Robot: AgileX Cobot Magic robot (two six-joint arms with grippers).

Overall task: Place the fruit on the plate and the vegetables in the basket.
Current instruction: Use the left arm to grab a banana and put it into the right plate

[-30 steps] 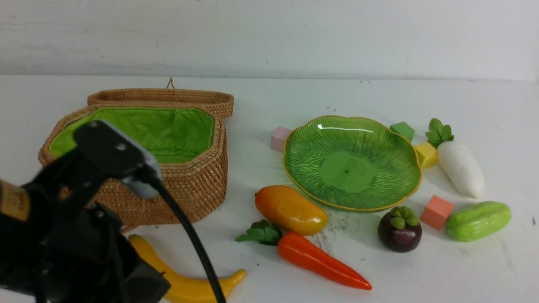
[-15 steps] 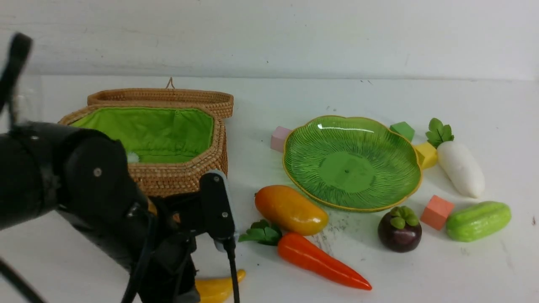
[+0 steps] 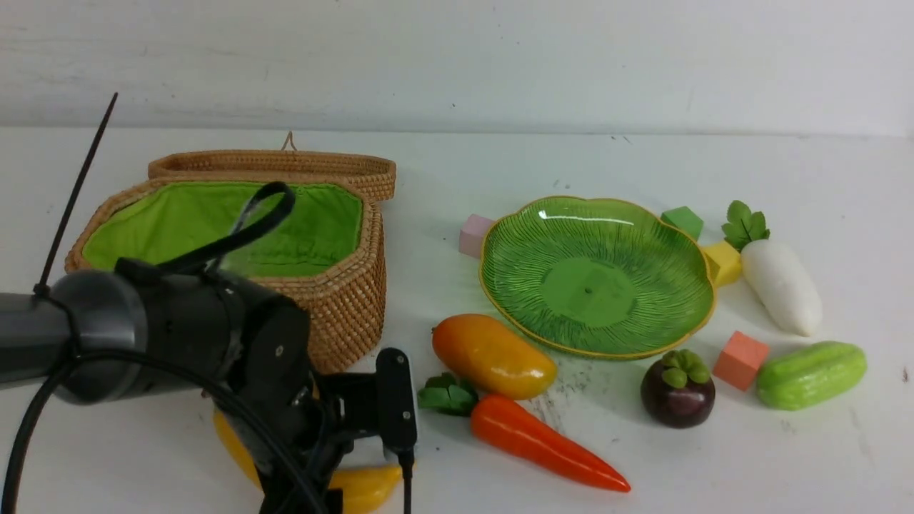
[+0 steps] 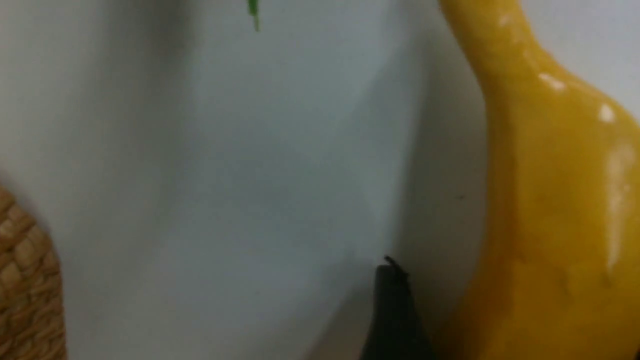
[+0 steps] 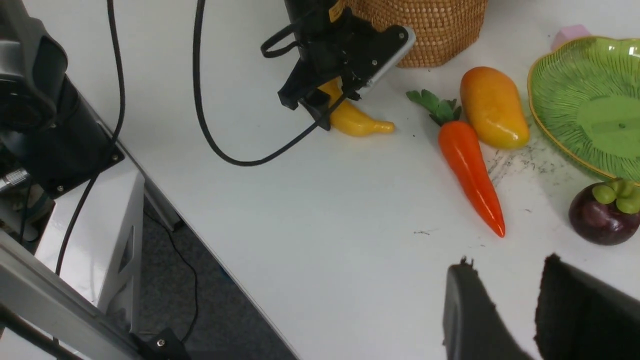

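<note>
The yellow banana [image 3: 364, 487] lies on the table in front of the wicker basket [image 3: 335, 314]. My left gripper [image 5: 310, 107] is down over it, open, and one dark finger [image 4: 395, 310] stands just clear of the banana [image 4: 550, 200]. The other finger is out of view. The mango [image 3: 493, 355], the carrot [image 3: 543, 442] and the mangosteen [image 3: 677, 389] lie in front of the empty green plate [image 3: 593, 278]. The radish [image 3: 782, 285] and the cucumber [image 3: 810, 375] are at the right. My right gripper [image 5: 507, 261] hovers open over bare table near the mangosteen [image 5: 600, 220].
The basket's lid [image 3: 285, 164] lies open behind it, showing the green lining. Small cubes sit around the plate: pink [image 3: 475, 235], green [image 3: 682, 220], yellow [image 3: 722, 263] and salmon [image 3: 740, 359]. The table's near edge [image 5: 210, 240] drops to the floor beside the robot's frame.
My left arm has swung down and turned over the banana, and its jaws have opened from shut. The fruit and vegetables lie where they were.
</note>
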